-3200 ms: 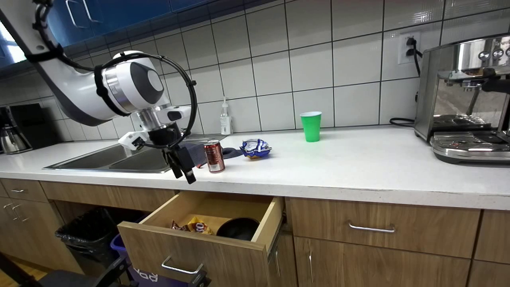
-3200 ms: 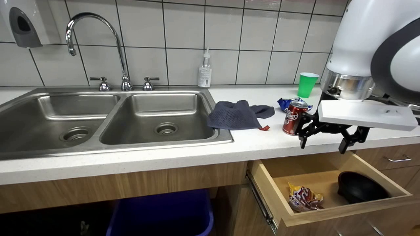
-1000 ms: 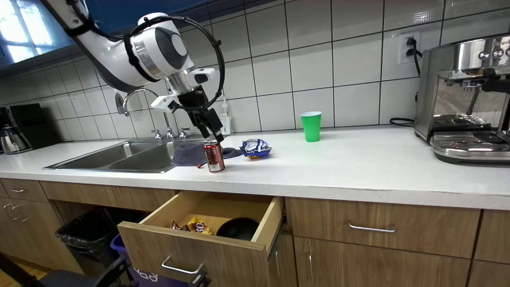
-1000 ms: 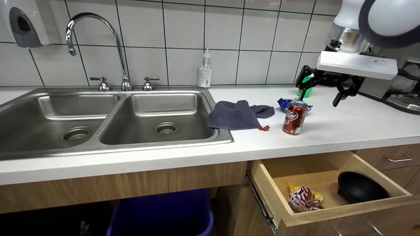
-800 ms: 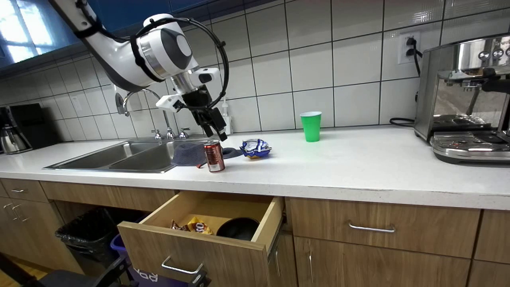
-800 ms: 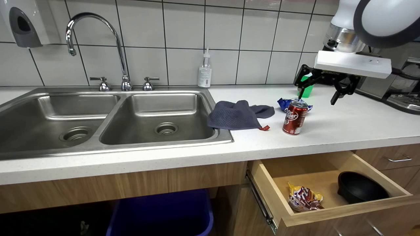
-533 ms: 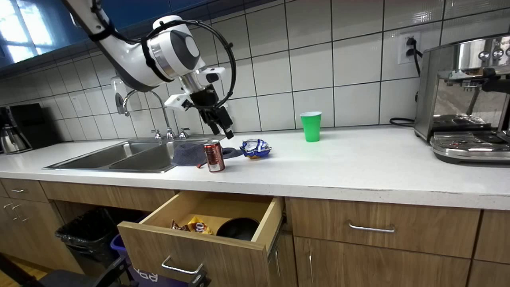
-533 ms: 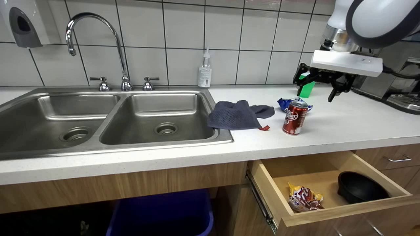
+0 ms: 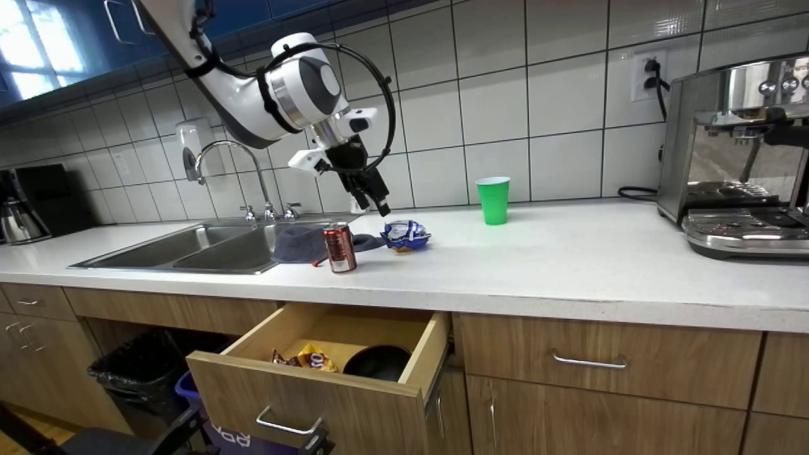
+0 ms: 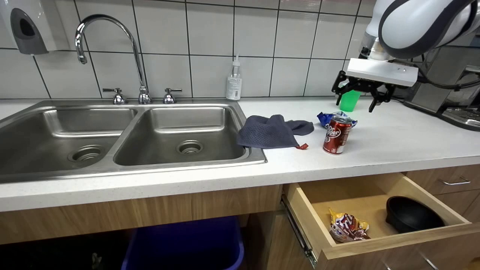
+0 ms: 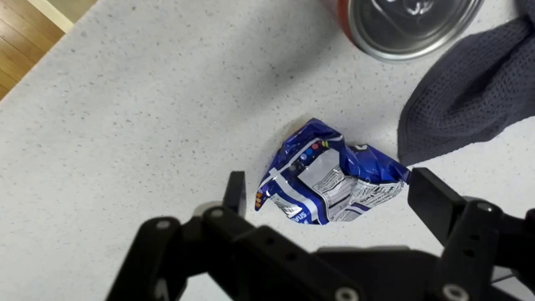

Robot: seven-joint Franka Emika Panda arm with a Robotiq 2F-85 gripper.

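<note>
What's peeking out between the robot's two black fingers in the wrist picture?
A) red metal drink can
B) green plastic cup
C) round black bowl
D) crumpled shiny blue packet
D: in the wrist view, the crumpled shiny blue packet shows in the gap between the widely spread black gripper fingers.

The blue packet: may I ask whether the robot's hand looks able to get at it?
Probably yes: the hand is open, the packet shows between its fingers in the wrist view, nothing lies on it, though the cloth is close.
</note>
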